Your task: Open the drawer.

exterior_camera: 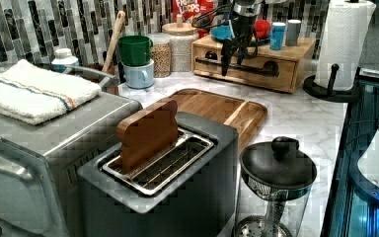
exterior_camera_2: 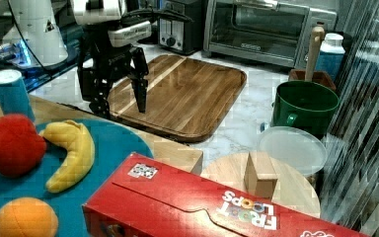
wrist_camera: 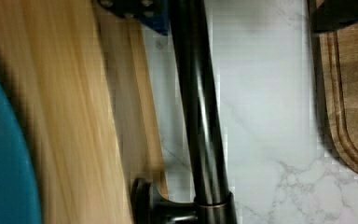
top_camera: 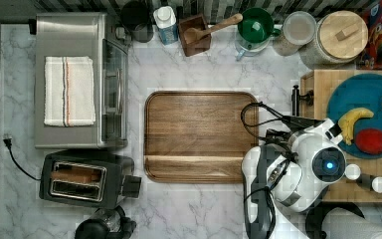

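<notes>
My gripper (exterior_camera: 233, 55) hangs tip-down over the drawer's black bar handle (exterior_camera: 237, 66), fingers spread wide, one finger (exterior_camera_2: 141, 96) on each side of the bar. In the wrist view the handle (wrist_camera: 200, 121) runs straight through the gap between my fingers, with one mount at its end; nothing is clamped yet.

The drawer (exterior_camera: 249, 63) sits in the bamboo box just beyond the handle, front flush with the box as far as I can judge, so still closed. Its top carries a teal plate (top_camera: 363, 112) with fruit, which stays out of my way.

Step in hand, as I read it: close on the bar. Notes for doing it well: centre the bar between the pads, squeeze firmly, then pull straight out, away from the box front, toward the wooden tray (top_camera: 199, 137). Pull level; any skew risks binding or dragging the whole box.
</notes>
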Controlling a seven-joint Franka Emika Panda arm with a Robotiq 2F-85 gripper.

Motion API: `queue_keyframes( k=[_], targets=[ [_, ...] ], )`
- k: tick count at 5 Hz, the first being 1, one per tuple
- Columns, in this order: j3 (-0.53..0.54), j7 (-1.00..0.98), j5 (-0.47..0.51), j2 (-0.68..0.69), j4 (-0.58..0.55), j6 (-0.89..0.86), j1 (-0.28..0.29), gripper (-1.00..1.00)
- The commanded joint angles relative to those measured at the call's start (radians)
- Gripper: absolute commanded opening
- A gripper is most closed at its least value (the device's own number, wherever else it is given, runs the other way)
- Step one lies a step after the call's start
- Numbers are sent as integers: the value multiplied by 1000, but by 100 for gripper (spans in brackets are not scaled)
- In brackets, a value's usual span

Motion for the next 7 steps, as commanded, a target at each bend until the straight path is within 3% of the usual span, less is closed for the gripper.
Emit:
queue_keyframes(
  k=[1,3,4,6,7],
  targets=[
    [156,24,109,128,61,101,112,100],
    [116,363,-55,67,20,41,308,100],
    [141,380,-43,68,-1,83,332,100],
    [39,619,-177,21,-34,55,463,100],
    [70,561,-129,14,-28,36,400,100]
  ],
)
